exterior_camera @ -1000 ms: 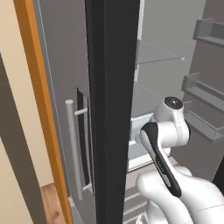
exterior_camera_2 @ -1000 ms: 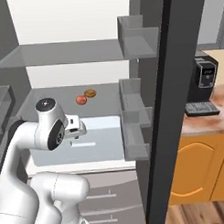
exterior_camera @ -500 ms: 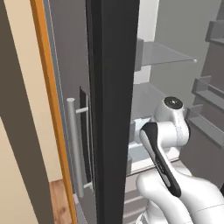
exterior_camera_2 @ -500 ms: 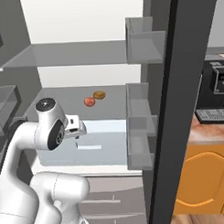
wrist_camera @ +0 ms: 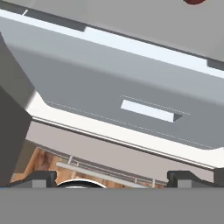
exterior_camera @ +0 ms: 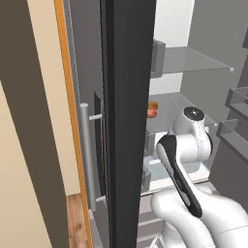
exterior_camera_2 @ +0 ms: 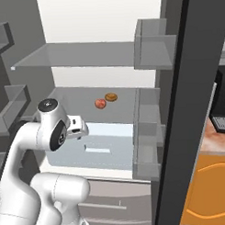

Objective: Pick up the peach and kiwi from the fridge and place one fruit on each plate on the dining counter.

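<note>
Fridge (exterior_camera_2: pixel 94 55) interior nearer than before.

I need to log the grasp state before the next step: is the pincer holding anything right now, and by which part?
Nothing is held. The pincer is open and empty, facing the fridge drawer; the peach sits on the shelf.

Both base views sit close behind the arm, left and right, facing into the open fridge (exterior_camera_2: pixel 149 53); they share its middle shelf. Hand view looks down, near the drawer (wrist_camera: pixel 131 100).
</note>
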Robot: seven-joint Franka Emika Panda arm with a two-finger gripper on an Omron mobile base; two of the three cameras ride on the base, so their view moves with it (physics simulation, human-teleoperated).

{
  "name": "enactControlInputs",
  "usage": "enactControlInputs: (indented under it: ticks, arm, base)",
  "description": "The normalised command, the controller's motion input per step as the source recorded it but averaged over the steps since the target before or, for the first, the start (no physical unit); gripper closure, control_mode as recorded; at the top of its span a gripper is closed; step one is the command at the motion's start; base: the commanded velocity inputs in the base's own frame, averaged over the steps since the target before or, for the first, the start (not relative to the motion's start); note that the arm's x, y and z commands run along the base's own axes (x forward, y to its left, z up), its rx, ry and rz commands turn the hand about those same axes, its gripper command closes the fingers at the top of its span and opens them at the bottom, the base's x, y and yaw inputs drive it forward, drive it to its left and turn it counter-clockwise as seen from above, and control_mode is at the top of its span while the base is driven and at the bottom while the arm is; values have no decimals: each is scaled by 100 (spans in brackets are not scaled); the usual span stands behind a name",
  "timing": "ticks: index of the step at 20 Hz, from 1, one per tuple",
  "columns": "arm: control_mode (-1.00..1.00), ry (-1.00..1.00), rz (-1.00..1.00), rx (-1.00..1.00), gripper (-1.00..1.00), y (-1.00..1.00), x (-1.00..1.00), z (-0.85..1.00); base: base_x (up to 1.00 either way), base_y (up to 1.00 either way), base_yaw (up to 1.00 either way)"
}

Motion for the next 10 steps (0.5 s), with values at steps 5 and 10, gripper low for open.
enactControlInputs:
  ticks: [5,10]
  arm:
    - [-100,0,-6,1,-100,-36,10,1]
    - [-100,-1,-26,1,-100,-20,22,9]
  base:
    - [0,0,0]
    - [0,0,0]
